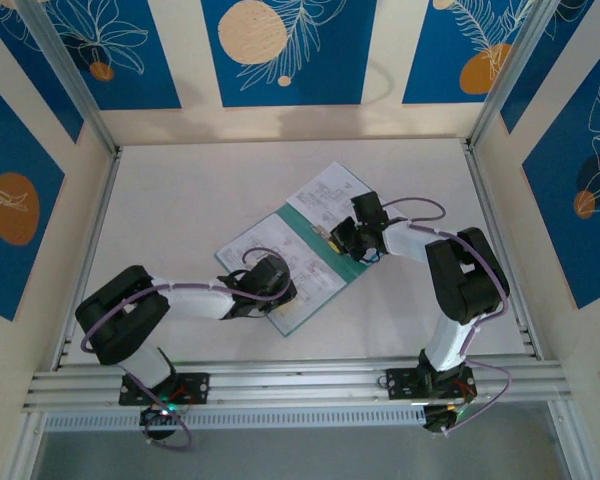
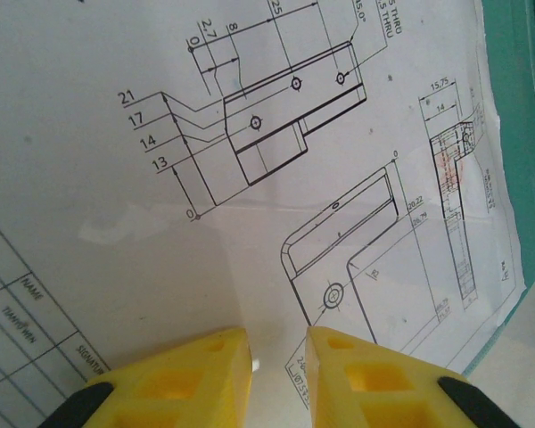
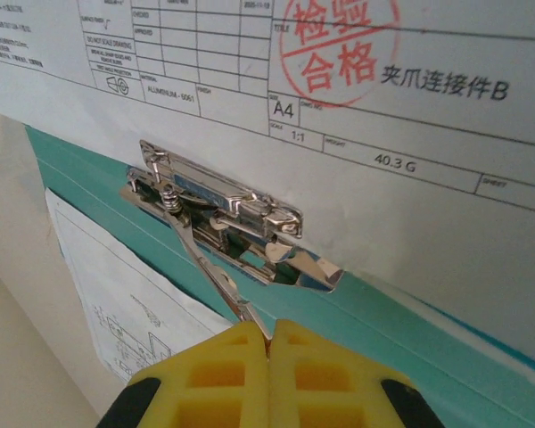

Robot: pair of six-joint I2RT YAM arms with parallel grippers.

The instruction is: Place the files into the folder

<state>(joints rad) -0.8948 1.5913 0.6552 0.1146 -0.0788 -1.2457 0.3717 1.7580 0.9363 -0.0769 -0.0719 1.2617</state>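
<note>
The teal-green folder (image 1: 292,323) lies open on the table, with printed white sheets (image 1: 325,195) on both halves. The sky-blue sheet is hidden. My left gripper (image 1: 272,285) rests over the near sheet (image 2: 250,178); its yellow fingers (image 2: 205,374) stand slightly apart with nothing between them. My right gripper (image 1: 342,240) is at the spine, its jaws shut on the thin lever of the metal clip (image 3: 218,209). In the right wrist view, teal folder (image 3: 410,334) shows beside the clip, and a stamped sheet (image 3: 383,134) lies behind it.
Bare white table (image 1: 180,200) surrounds the folder on all sides. Aluminium rails (image 1: 300,385) run along the near edge by the arm bases. Patterned blue and cream walls (image 1: 20,200) enclose the left, right and far sides.
</note>
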